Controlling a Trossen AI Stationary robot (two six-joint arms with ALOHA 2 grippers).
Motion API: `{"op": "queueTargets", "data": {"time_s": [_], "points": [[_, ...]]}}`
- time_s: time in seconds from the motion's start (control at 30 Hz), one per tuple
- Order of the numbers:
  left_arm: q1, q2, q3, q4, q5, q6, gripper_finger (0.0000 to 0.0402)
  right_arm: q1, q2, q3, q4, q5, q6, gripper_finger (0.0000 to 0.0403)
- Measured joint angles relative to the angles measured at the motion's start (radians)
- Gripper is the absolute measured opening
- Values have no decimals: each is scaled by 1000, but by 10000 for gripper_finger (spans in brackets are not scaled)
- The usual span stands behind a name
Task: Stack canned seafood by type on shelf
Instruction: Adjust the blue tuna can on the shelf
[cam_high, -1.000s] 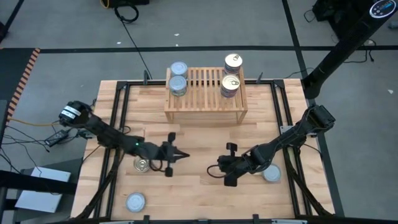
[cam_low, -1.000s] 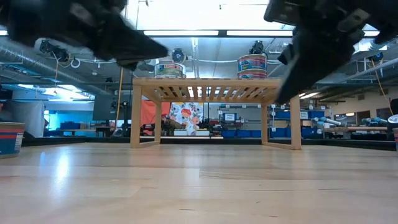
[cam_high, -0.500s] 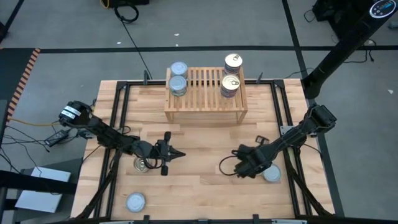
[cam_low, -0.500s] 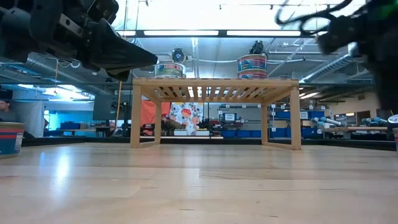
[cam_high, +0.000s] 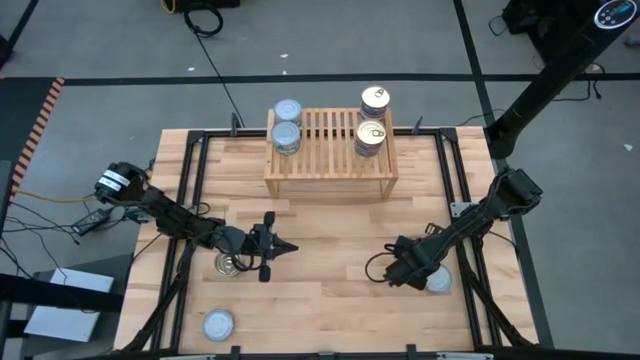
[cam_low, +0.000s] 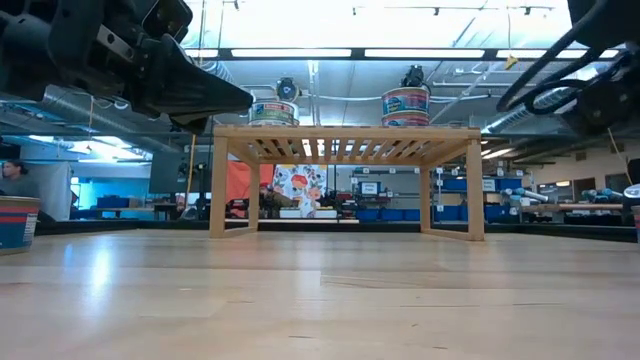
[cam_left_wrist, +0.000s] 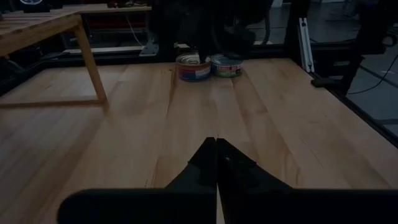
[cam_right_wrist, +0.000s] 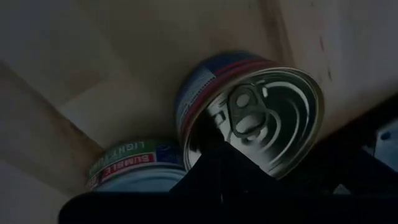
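The right gripper (cam_high: 404, 272), jaws shut and empty, hovers over two tins (cam_right_wrist: 249, 118) at the counter's right edge. Pressing down closed could knock them off; at least five tins (cam_high: 286, 137) already sit on the shelf (cam_high: 330, 150). The left gripper (cam_high: 283, 247), also shut, waits mid-counter.

Overhead light: even and bright in the high view, with soft, short shadows under the arms on the counter (cam_high: 320, 290).
Low view: ceiling strip lights (cam_low: 300, 52) blow out to white glare at upper centre; the counter shows a pale sheen at left.
Near parts: dark arm masses at both upper corners are out of focus.
Wrist views: dim; the right one is very dark and murky, its pull-tab tin (cam_right_wrist: 261, 115) catching faint reflections.
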Motion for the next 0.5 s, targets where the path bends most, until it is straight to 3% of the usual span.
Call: {"op": "queueTargets", "data": {"time_s": [0.17, 0.5], "points": [[0, 0, 0, 0, 0, 0, 1, -9, -6, -14, 63, -8, -68, 5], [0, 0, 0, -1, -6, -1, 4, -84, -4, 37, 309, 147, -274, 5]]}}
